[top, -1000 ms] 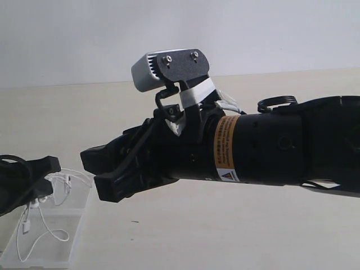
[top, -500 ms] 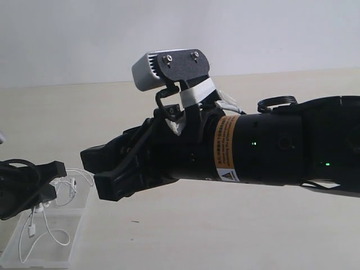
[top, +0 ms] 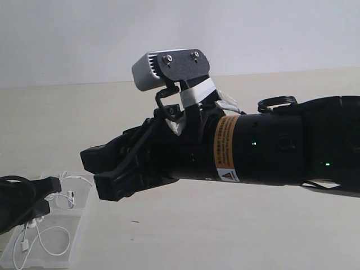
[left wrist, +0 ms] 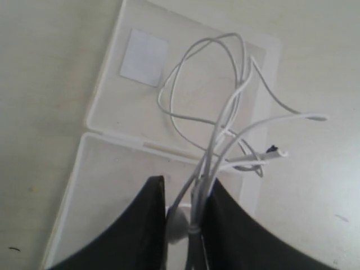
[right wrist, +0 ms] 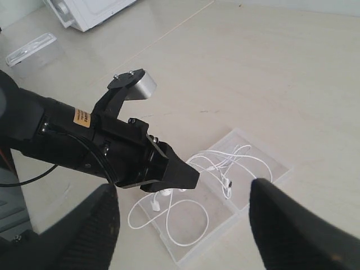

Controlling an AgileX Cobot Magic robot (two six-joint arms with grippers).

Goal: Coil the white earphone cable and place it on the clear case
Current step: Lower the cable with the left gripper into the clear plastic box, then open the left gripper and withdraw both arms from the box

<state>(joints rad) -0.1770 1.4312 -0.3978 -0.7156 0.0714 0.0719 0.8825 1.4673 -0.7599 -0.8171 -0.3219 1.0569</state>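
My left gripper (left wrist: pixel 186 198) is shut on a bunch of strands and one earbud of the white earphone cable (left wrist: pixel 226 84). Its loops hang over the clear case (left wrist: pixel 107 185), which lies open and flat with a whitish label patch (left wrist: pixel 144 57) in one half. In the exterior view the left gripper (top: pixel 48 197) sits low at the left, the cable (top: pixel 68 196) trailing onto the case (top: pixel 79 225). My right gripper (top: pixel 95 173) hovers higher, open and empty. In the right wrist view its wide-apart fingers (right wrist: pixel 95 225) frame the cable's loop (right wrist: pixel 207 219) on the case (right wrist: pixel 256 183).
The right arm's thick black forearm (top: pixel 270 149) fills the middle of the exterior view. A white appliance (right wrist: pixel 90 8) and a small clear box (right wrist: pixel 34 50) stand far off on the pale tabletop (right wrist: pixel 270 67).
My left gripper has sunk lower toward the case with the cable still in it, and more of the cable now lies on the case. The right arm has not moved.
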